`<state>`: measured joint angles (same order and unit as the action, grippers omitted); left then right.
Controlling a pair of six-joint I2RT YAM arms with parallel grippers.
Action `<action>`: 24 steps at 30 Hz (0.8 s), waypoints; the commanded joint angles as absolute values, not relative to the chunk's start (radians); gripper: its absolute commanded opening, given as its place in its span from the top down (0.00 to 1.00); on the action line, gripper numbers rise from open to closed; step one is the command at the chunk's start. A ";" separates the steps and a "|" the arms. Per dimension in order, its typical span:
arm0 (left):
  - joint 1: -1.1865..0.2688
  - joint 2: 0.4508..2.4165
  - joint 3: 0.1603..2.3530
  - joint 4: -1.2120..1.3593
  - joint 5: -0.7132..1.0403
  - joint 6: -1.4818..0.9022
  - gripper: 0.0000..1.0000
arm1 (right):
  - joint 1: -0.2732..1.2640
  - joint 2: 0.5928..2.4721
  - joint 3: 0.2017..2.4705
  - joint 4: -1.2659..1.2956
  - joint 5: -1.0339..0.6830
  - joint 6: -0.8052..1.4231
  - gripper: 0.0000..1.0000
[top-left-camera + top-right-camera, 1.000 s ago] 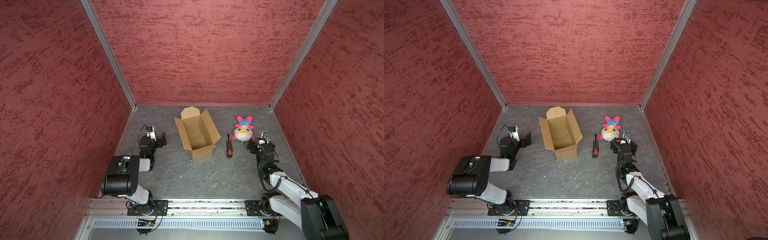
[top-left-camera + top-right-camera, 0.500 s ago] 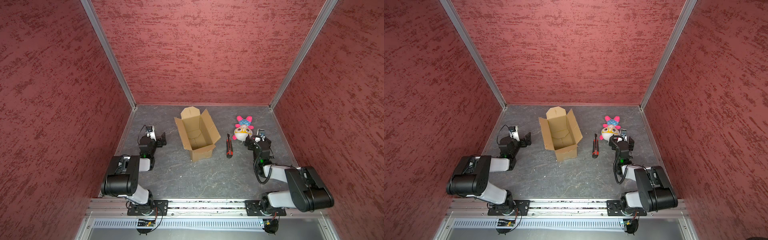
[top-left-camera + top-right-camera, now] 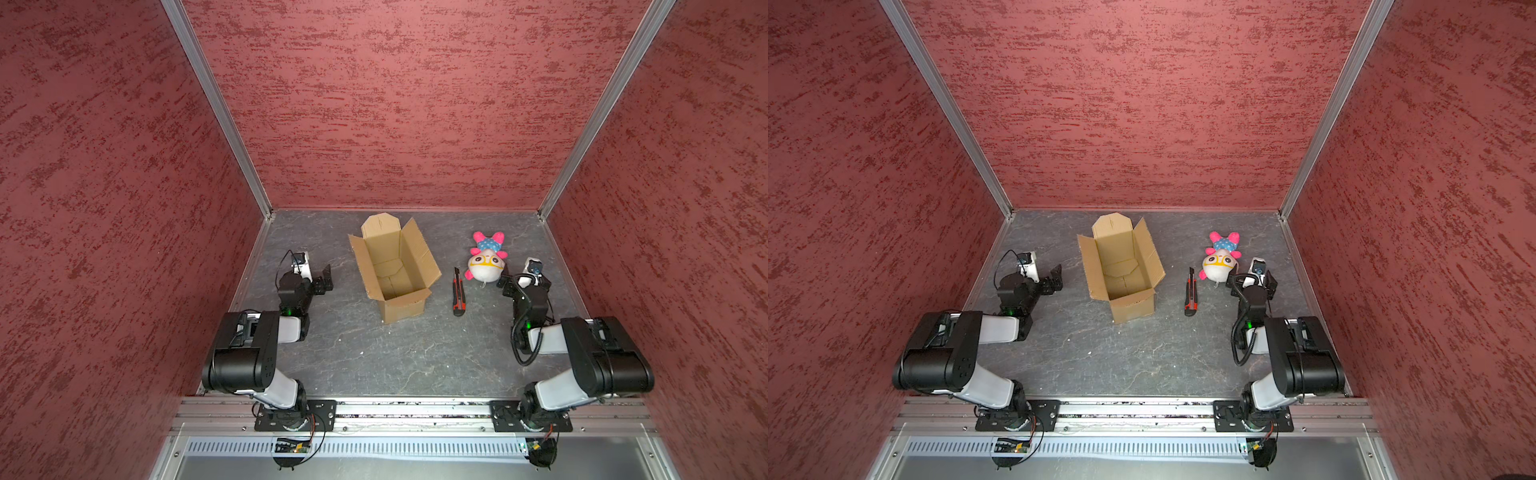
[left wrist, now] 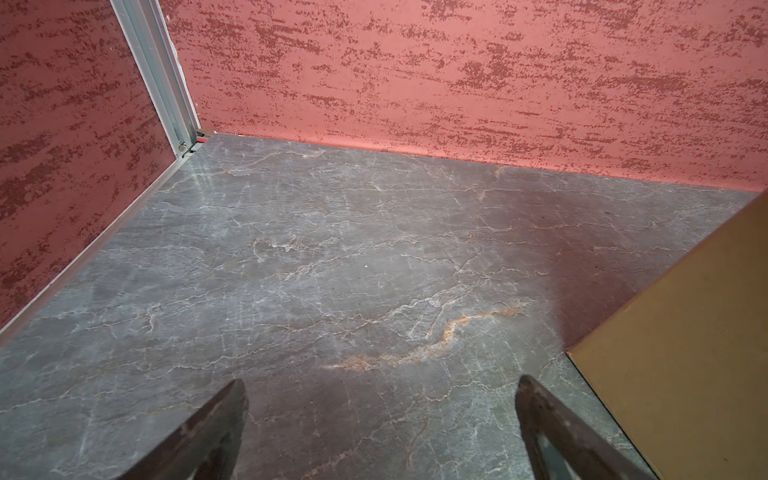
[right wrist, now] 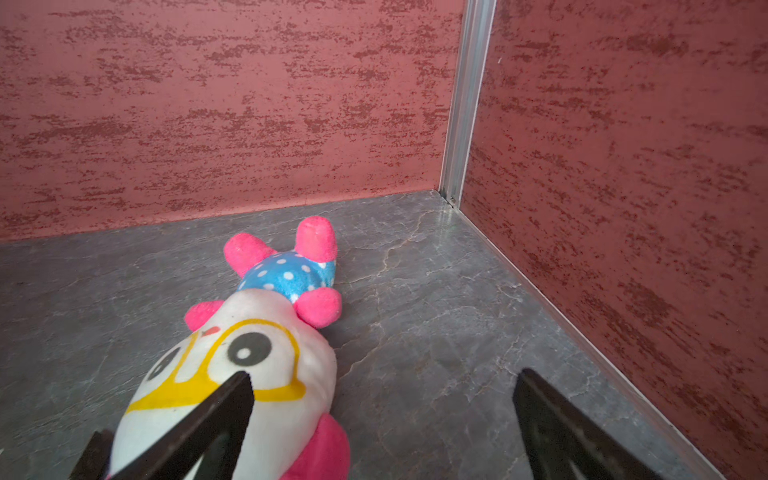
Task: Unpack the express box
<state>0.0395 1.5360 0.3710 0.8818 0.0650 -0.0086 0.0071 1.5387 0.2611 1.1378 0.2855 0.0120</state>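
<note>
The express box (image 3: 395,270) sits central on the counter (image 3: 374,357), flaps open, seemingly empty. At its 3 o'clock lie the utility knife (image 3: 458,293), then the plush toy (image 3: 486,259). At 9 o'clock our left fingers (image 4: 208,432) hang apart, empty. Our right fingers (image 5: 208,419) — apart too — crowd the toy's head; retreating carelessly could snag it toward the knife.

Mottled red textured walls (image 3: 395,104), joined by aluminium corner posts (image 3: 217,108), enclose a grey marble-veined surface (image 3: 395,357); an aluminium rail (image 3: 415,410) borders its near edge.
</note>
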 commanded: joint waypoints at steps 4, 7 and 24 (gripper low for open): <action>0.034 1.537 0.383 0.884 0.057 0.010 0.00 | -0.010 1.557 0.266 1.203 0.228 0.036 0.01; 0.035 1.537 0.383 0.884 0.056 0.008 0.00 | -0.010 1.554 0.265 1.196 0.229 0.038 0.01; 0.035 1.537 0.384 0.884 0.057 0.008 0.00 | -0.011 1.553 0.264 1.197 0.229 0.038 0.01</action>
<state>0.0395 1.5360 0.3710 0.8818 0.0620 -0.0051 -0.0059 1.5524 0.2611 1.1576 0.2424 0.0299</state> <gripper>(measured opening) 0.996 0.990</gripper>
